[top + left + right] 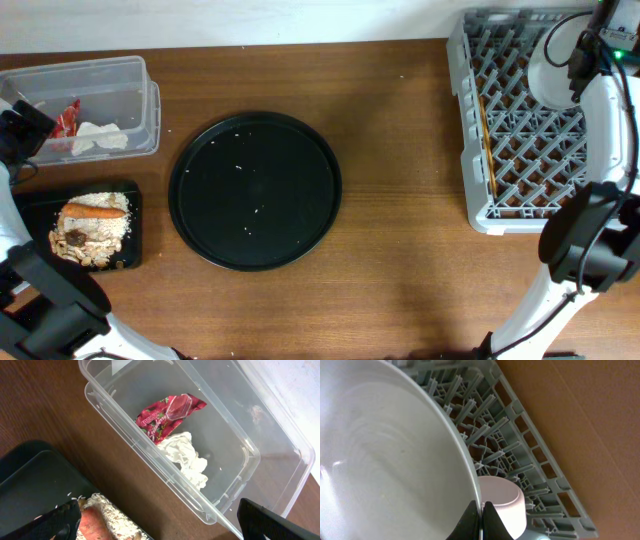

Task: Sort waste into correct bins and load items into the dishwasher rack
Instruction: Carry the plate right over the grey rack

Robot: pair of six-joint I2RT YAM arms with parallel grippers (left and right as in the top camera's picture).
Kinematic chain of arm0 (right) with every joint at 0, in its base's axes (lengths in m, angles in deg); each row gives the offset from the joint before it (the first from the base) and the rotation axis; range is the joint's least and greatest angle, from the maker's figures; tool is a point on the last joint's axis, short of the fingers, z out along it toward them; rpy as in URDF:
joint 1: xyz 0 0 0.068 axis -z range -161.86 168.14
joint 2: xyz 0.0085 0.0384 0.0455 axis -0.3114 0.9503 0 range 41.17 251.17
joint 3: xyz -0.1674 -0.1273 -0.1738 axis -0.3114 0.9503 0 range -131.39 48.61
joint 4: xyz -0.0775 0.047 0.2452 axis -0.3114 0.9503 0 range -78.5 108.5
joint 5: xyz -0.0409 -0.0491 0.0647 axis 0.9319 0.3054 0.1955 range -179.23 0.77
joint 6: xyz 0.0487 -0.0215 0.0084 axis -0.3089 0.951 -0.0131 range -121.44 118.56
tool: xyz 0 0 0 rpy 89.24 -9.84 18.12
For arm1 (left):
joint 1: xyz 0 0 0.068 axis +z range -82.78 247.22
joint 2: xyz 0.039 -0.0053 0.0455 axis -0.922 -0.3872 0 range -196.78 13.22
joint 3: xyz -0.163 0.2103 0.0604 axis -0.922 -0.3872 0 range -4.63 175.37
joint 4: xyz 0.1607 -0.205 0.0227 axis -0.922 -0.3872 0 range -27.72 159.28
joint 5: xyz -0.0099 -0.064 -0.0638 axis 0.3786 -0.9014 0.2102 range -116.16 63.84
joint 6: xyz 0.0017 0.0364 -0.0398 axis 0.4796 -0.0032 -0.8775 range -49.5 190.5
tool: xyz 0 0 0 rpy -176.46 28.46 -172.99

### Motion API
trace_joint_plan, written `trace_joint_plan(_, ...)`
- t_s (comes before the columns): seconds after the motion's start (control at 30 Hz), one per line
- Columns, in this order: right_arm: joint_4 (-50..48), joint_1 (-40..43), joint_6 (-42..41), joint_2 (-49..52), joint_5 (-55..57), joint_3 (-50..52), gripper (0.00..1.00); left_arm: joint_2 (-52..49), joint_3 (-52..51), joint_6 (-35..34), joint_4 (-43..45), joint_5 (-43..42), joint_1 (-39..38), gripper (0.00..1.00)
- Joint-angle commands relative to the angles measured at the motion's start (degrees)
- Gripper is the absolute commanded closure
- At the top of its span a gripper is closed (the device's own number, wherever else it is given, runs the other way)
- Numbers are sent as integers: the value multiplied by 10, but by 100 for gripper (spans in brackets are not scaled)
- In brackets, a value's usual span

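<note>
Right gripper (481, 519) is pressed together on the plate's rim, both tips pinching the thin edge. The plate (385, 460) is tilted up among the pegs on the far side of the rack (520, 435); whether its lower edge rests on the grid I cannot tell.

It looks like glazed white ceramic: stiff, smooth, glossy, with faint rings in its shallow well. I judge it heavy for an edge pinch and slippery, so it may swing or slide between my tips, and it could chip against the hard pegs. The rim is the only place to hold it. A bite further in from the lip would be safer.

Just beside it sits the bowl (502, 502), smaller, matte pale pink and thick-walled. The rack is light-grey moulded plastic, an open lattice with rows of upright pegs. The chopsticks (487, 130), thin and wooden, lie along its left side.

Across the table (400, 300), my left gripper (160, 522) is spread wide, holding nothing, over the near wall of the tub (250, 455). That is clear, thin plastic, and it holds a crinkly red wrapper (167, 415) and a soft crumpled tissue (187, 457). The black tray (30, 215) next to it carries rice (105, 232) and a carrot (97, 211). The round tray (255, 190) bears only scattered grains.
</note>
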Motion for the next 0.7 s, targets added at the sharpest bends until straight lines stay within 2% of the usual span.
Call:
trace_joint_plan(0.0, -13, -3, 28, 15, 26, -4, 96, 7, 3, -1, 1, 0, 2, 1)
trace_joint_plan(0.13, -28, -7, 28, 16, 26, -4, 96, 7, 3, -1, 1, 0, 2, 1)
trace_joint_plan(0.2, -31, -14, 28, 16, 26, -4, 81, 7, 3, -1, 1, 0, 2, 1)
trace_joint_plan(0.23, -31, -19, 27, 15, 26, -4, 78, 7, 3, -1, 1, 0, 2, 1)
trace_joint_plan(0.27, -30, -28, 24, 14, 26, -4, 70, 7, 3, -1, 1, 0, 2, 1)
trace_joint_plan(0.37, -30, -53, 21, 9, 26, -4, 67, 7, 3, -1, 1, 0, 2, 1)
trace_joint_plan(0.4, -30, -62, 21, 5, 26, -4, 63, 7, 3, -1, 1, 0, 2, 1)
trace_joint_plan(0.53, -32, -101, -2, -22, 26, -4, 60, 7, 3, -1, 1, 0, 2, 1)
trace_joint_plan(0.63, -27, -117, -24, -40, 28, -4, 50, 7, 3, -1, 1, 0, 2, 1)
trace_joint_plan(0.67, -19, -114, -33, -40, 30, -4, 51, 7, 3, -1, 1, 0, 2, 1)
